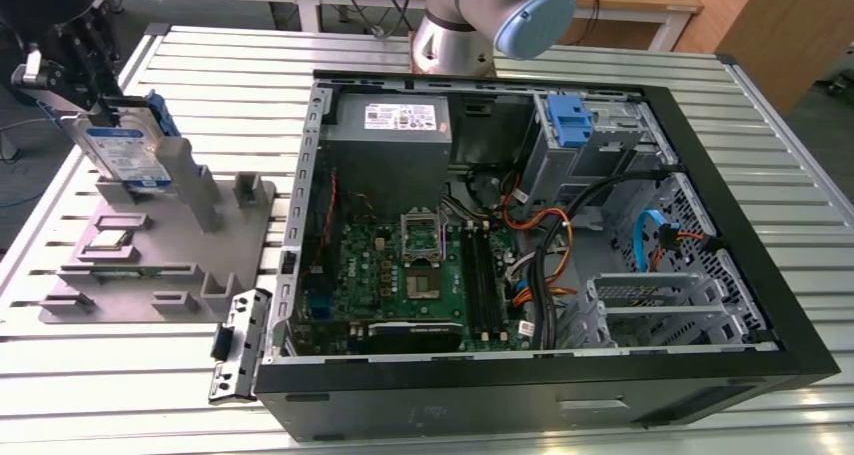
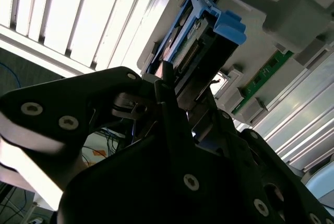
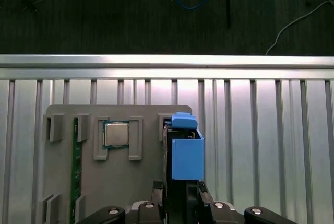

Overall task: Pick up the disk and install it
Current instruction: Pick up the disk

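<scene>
Gripper (image 1: 118, 110) jaws pinch the upper end of the disk (image 1: 131, 153). The disk stands upright, slightly tilted, at one edge of the grey parts fixture (image 1: 147, 265), near the fixture's CPU chip (image 3: 116, 134). It's not clear of its slot. The open PC case (image 1: 747, 305) sits just beside the fixture.

There is one silver-grey metal disk (image 1: 131, 153) in a bright blue plastic carrier, one open black computer case (image 1: 534, 407), one grey power supply box (image 1: 394, 125), one lone blue plastic bracket (image 1: 571, 125), one grey holder tray (image 1: 160, 275), and one square silver processor chip (image 3: 116, 134).
</scene>
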